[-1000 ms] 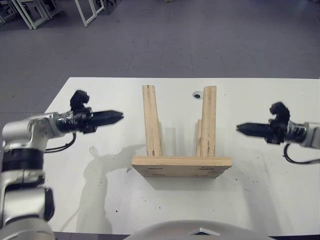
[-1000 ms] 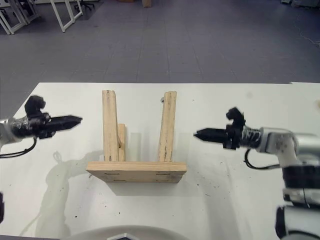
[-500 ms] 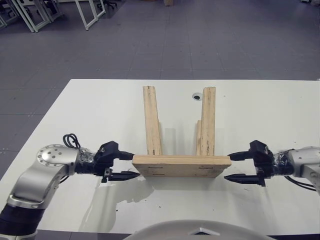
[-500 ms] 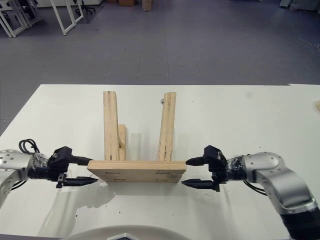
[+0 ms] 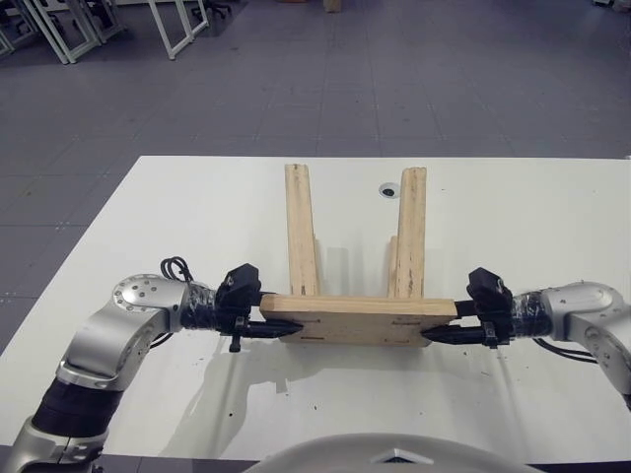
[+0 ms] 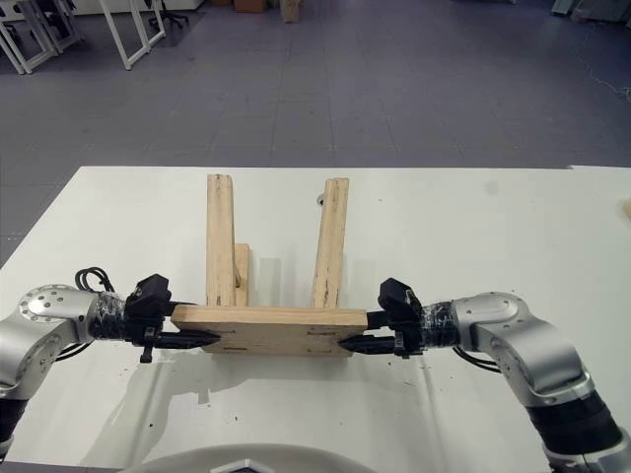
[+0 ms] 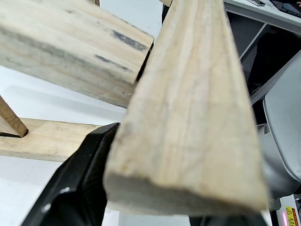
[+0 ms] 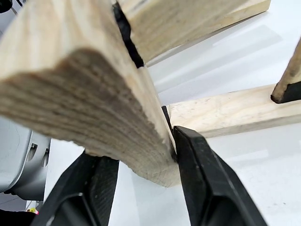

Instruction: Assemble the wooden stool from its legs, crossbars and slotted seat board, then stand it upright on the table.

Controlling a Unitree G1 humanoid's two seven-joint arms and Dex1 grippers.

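Note:
The wooden stool lies on the white table (image 5: 552, 227) with its seat board (image 5: 357, 317) nearest me and two legs (image 5: 301, 232) (image 5: 411, 232) pointing away. A short crossbar piece (image 5: 392, 268) shows beside the right leg. My left gripper (image 5: 268, 315) is shut on the seat board's left end, one finger above and one below. My right gripper (image 5: 446, 321) is shut on the right end the same way. The left wrist view shows the board end (image 7: 188, 117) against a black finger (image 7: 80, 179). In the right wrist view the board (image 8: 84, 94) sits between both fingers (image 8: 207, 183).
A small round hole (image 5: 389, 187) is in the table just left of the right leg, near its far end. Bare table surface lies left and right of the stool. Past the table's far edge is grey floor with white frames (image 5: 177, 25) far off.
Both arms came down from beside the legs to the seat board's ends. Their fingers, open half a second ago, have now shut on the board, which sits slightly higher in the picture.

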